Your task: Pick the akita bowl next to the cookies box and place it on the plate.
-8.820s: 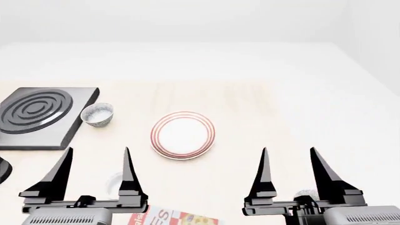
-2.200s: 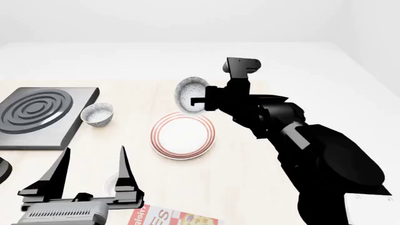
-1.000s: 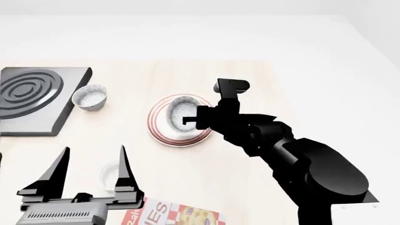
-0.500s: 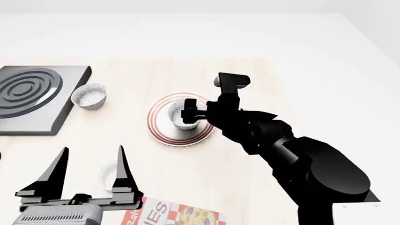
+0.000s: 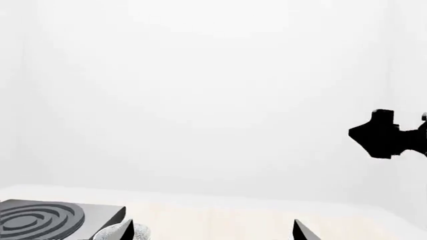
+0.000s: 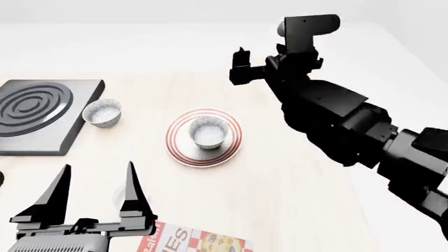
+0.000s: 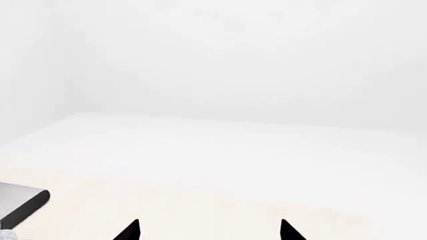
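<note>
Bowl (image 6: 209,131) upright on the plate (image 6: 180,152), mid-table.
Right claw (image 7: 208,231) raised above the table's far side, fingers apart, empty; left claw (image 6: 94,202) spread at the near edge beside the box (image 6: 192,242), its lettering cropped, "IES" legible.

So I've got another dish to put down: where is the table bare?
Bare wood lies right of the plate, under the raised right arm, and along the far edge behind it. The left is crowded: the stove, the second bowl, the left gripper over a small cup, and the cookies box.
</note>
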